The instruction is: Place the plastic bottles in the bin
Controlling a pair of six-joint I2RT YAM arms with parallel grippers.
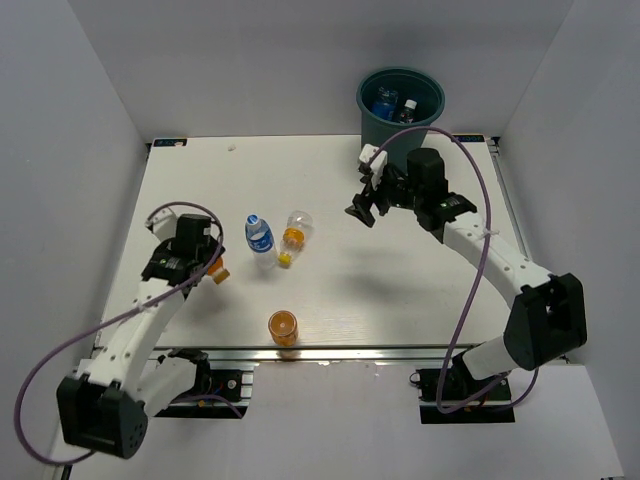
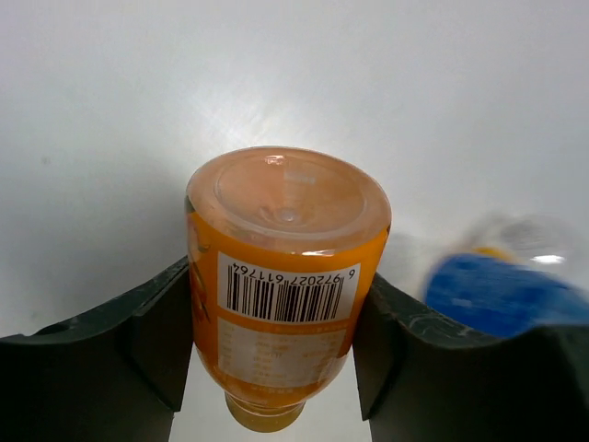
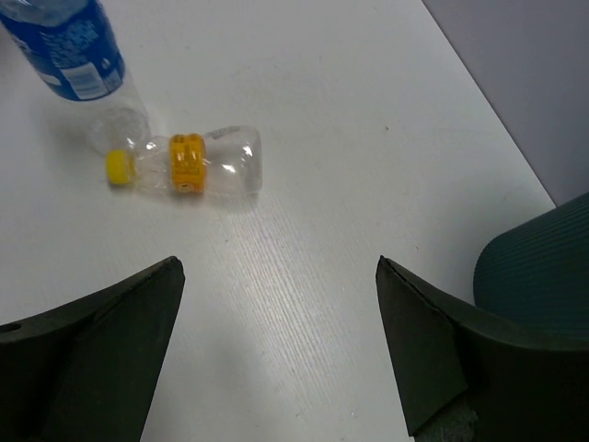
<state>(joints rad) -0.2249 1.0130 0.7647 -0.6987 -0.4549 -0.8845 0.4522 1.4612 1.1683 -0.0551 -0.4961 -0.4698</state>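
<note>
1. Tabletop [image 1: 400,290], white and boxed in by pale walls, is carrying three bottles out in the open, with both arms reaching over it from the near edge.
2. Dark teal bin [image 1: 380,130] is sitting at the far edge, right of centre. It is already holding two bottles: a blue-labelled one [image 1: 385,101] and a clear one [image 1: 408,108].
3. Right gripper [image 3: 277,269] is hovering over bare table just in front of the bin. Its jaws are spread wide and are holding nothing.
4. Left gripper [image 2: 276,281] is working on the left side of the table, well apart from the bin. Its dark fingers are pressing both sides of the gripped orange bottle [image 2: 285,239]. The wrist view is showing the bottle's base pointing toward the camera and its barcode label facing up.
5. Blue-label bottle [image 1: 259,234] is standing near the table's middle, to the right of the left gripper.
6. Clear bottle with an orange band and a yellow cap [image 3: 198,164] is lying on its side just beside the blue-label bottle. Whether the two are touching cannot be told.
7. Second orange bottle [image 1: 282,327] is resting at the near edge, between the two arm bases and apart from both grippers.
</note>
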